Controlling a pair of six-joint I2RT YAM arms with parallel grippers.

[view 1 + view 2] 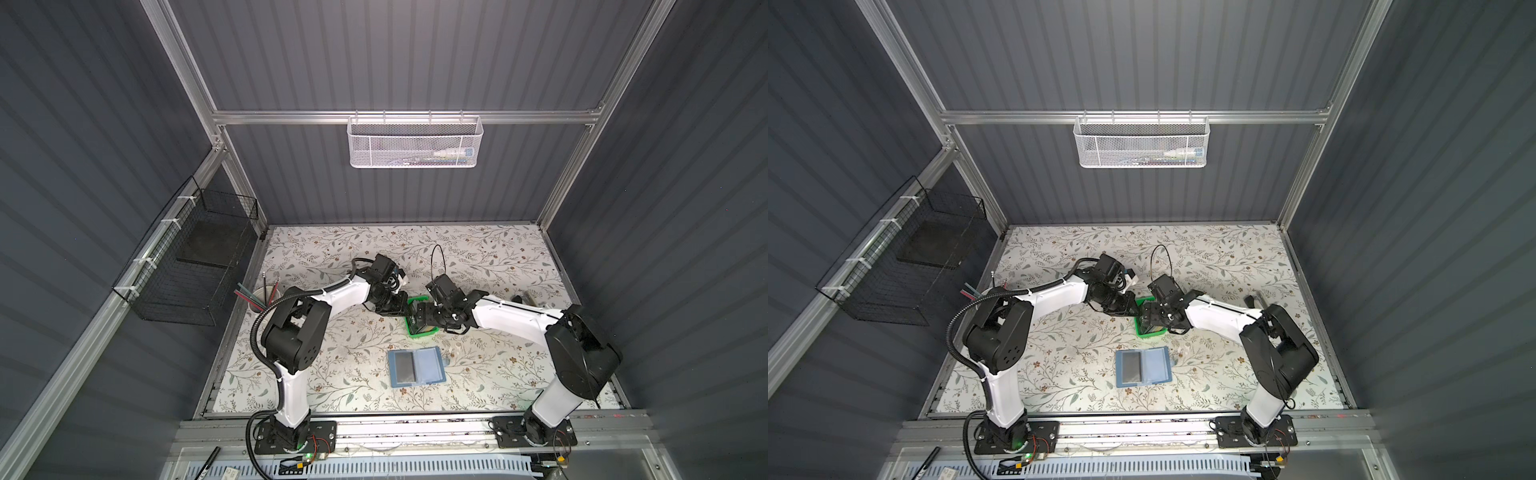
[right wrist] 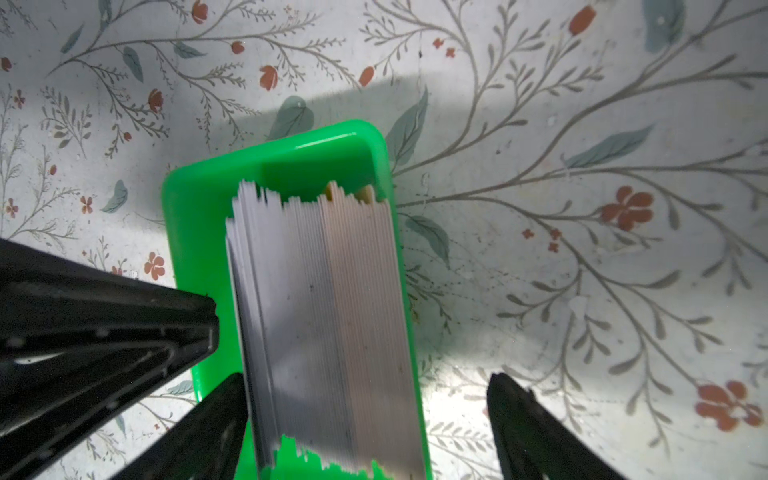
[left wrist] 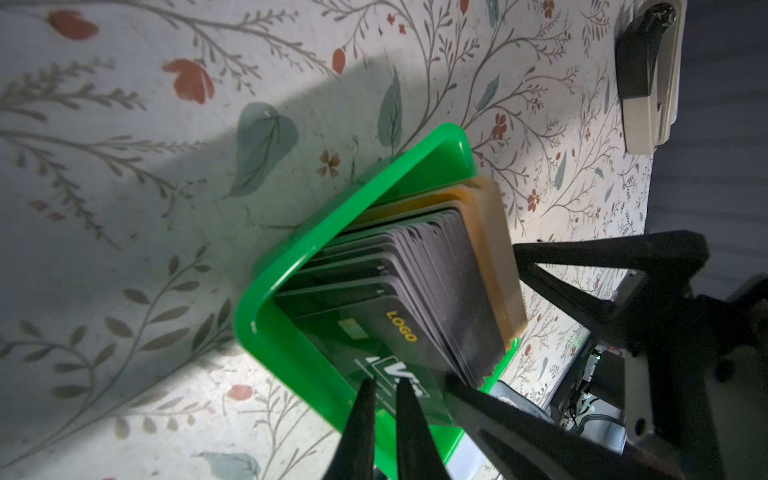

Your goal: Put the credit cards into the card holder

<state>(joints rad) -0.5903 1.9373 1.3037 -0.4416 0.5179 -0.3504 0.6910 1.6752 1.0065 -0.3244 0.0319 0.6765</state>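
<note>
Left gripper (image 3: 384, 386): its two black fingers are pressed almost together, right at the near edge of the front dark card (image 3: 374, 345), the one with white marks. I cannot tell if the card is caught between them.
Right gripper (image 2: 368, 378): spread wide, one finger on each side of the card pack, holding nothing.
Credit cards (image 3: 436, 282): thin grey, dark and tan plastic cards. They stand packed on edge in the small green plastic tray (image 3: 266, 332), in the middle of the flowered table cover (image 1: 332, 365).
Card holder (image 1: 417, 367): a flat blue book-style wallet, lying open just nearer than the tray. A grey card (image 1: 404, 368) sits in its left pocket, and the right pocket looks empty.
Risk, two at once: the cards are packed tight, so a pull could drag a second card out too.
Risk, tray: it looks light, so a card that sticks could tip it or slide it.
Risk, bump: both grippers crowd the same tray and could knock each other.
Risk, slip: a thin, smooth card could drop on the way to the wallet.
</note>
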